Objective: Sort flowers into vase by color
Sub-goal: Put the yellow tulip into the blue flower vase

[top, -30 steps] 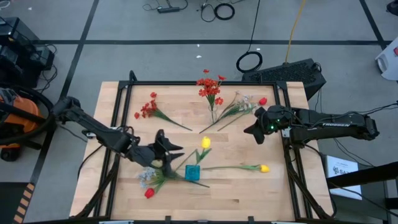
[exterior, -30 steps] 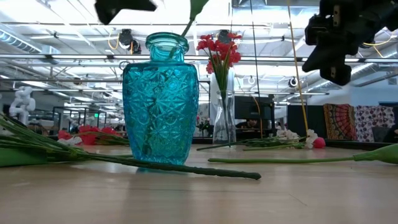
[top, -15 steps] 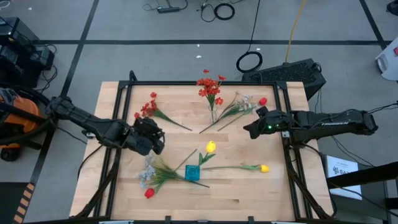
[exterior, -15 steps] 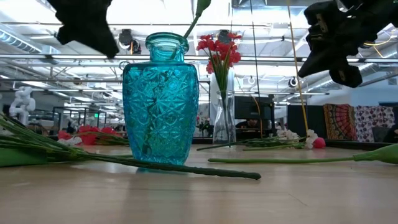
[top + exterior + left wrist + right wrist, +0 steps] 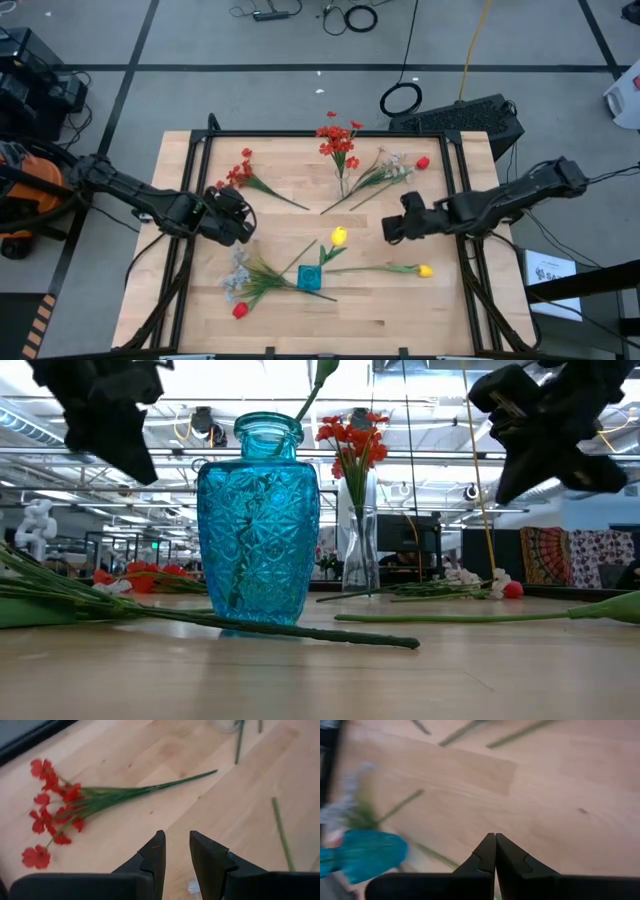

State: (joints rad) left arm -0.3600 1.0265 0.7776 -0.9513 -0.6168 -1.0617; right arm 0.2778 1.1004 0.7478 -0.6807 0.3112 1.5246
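My left gripper (image 5: 174, 851) hangs slightly parted and empty above the red spray (image 5: 57, 805) on the worktop (image 5: 380, 300) — my right gripper (image 5: 495, 851) (pinched shut, holding nothing) hovers near the blue vase (image 5: 310, 278), which already holds a yellow tulip (image 5: 339, 236).

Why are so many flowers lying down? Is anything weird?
Nothing's broken. Most flowers just haven't been sorted yet. One yellow tulip stands in the blue vase, red ones in the clear vase. Another yellow tulip lies flat nearby.
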